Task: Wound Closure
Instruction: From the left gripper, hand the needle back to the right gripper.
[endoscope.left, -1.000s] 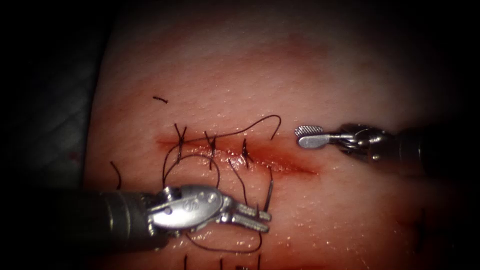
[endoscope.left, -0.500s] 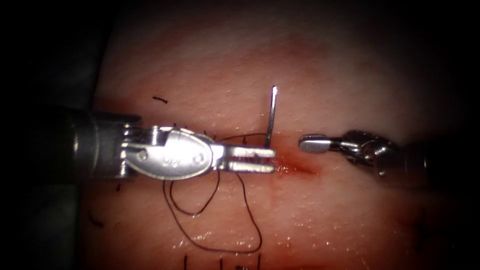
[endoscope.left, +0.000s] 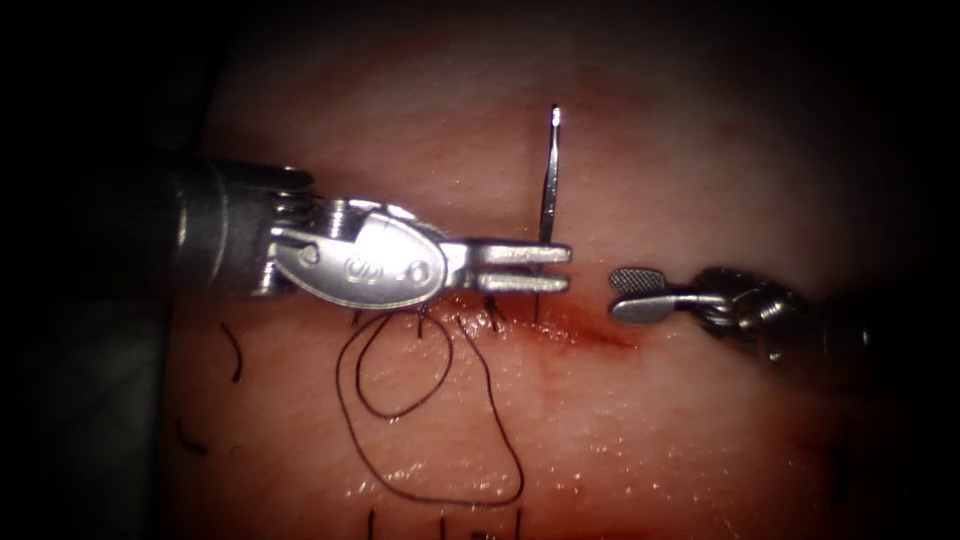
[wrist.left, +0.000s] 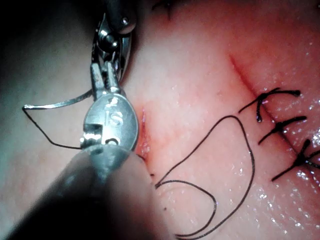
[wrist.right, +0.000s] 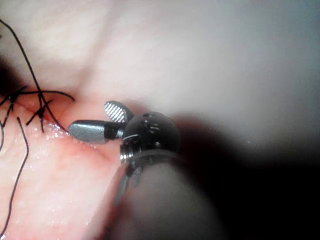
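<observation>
While three knotted stitches already closed the left part of the cut, its right end at frame centre remained open, the left tool clamped on the needle near its tip, free above the tissue, and the right tool waited with jaws apart, empty.

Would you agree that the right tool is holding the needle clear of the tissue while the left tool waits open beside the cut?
Not quite: the tools are swapped. In the endoscope view the left tool grips the needle clear of the tissue, and the right tool waits open and empty beside the cut.

Curved needle upright, clear of tissue
</observation>
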